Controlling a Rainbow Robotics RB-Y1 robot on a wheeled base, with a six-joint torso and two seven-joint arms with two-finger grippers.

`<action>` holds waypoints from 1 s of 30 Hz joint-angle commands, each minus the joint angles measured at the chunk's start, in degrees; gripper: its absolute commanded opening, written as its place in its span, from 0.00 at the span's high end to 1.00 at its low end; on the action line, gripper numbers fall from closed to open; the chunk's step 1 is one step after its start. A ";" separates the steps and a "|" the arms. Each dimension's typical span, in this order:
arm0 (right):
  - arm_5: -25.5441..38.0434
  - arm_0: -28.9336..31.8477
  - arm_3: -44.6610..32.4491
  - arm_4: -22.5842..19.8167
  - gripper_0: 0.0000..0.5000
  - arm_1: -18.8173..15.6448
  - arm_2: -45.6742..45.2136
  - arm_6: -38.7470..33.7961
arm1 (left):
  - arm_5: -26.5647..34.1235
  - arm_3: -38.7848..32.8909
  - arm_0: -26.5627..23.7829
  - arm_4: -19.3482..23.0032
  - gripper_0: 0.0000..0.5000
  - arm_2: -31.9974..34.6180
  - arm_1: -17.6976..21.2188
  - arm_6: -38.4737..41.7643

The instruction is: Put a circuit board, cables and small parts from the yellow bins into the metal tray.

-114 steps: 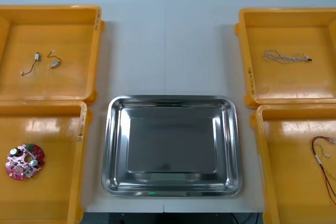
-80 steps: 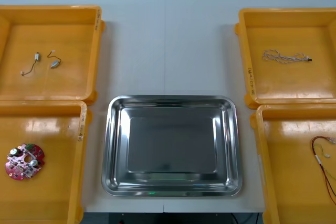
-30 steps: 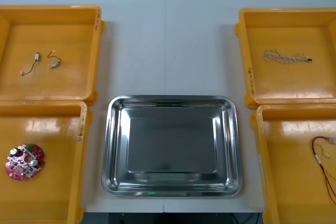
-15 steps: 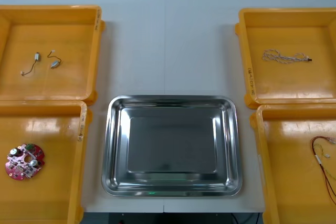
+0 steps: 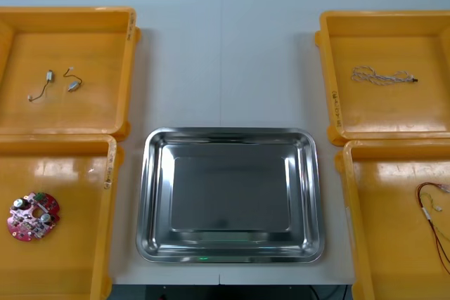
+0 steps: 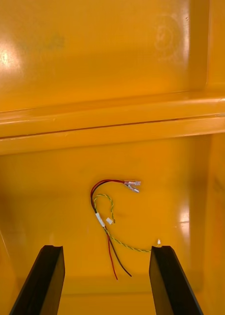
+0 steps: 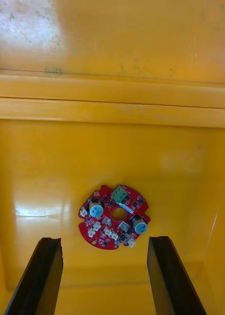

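A round red circuit board (image 5: 32, 216) lies in the near left yellow bin (image 5: 70, 258). In the left wrist view the circuit board (image 7: 114, 217) sits just beyond my open left gripper (image 7: 103, 275), roughly between its fingers. A red and yellow cable (image 5: 432, 216) lies in the near right bin (image 5: 380, 244). My right gripper (image 6: 108, 278) is open above that bin, the cable (image 6: 110, 216) lying ahead of the gap. The metal tray (image 5: 155, 194) sits bare at the table's middle. The far left bin holds small metal parts (image 5: 50, 83). A twisted blue and white cable (image 5: 383, 76) lies in the far right bin.
The four yellow bins flank the tray, two per side, with the far left bin (image 5: 105, 110) and far right bin (image 5: 337, 103) separated by bare white table (image 5: 225, 54). Bin walls rise beyond each gripper's fingers.
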 commanded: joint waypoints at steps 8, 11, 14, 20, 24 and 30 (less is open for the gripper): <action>-0.58 2.62 -1.08 2.01 0.00 3.68 0.85 1.46 | 0.41 -0.04 0.03 0.81 0.00 -4.45 3.47 0.18; -3.13 4.03 -1.08 2.19 0.00 3.68 2.43 1.99 | 0.41 -0.04 0.03 0.81 0.00 -5.77 3.91 -0.70; -5.76 5.35 -1.08 2.54 0.00 3.68 4.27 2.69 | 0.01 -0.04 0.03 0.46 0.00 -7.09 4.26 -3.42; -10.95 7.72 -1.08 3.68 0.00 3.68 8.32 4.54 | -0.08 -0.04 0.12 0.02 0.00 -8.23 4.35 -8.25; -14.81 10.09 -1.26 4.73 0.00 3.68 10.43 7.26 | -0.52 -0.04 0.12 -0.24 0.00 -9.11 4.35 -11.15; -18.68 13.43 -1.17 6.14 0.00 3.68 10.87 14.91 | -2.80 -0.04 0.12 -0.07 0.00 -10.52 4.70 -15.99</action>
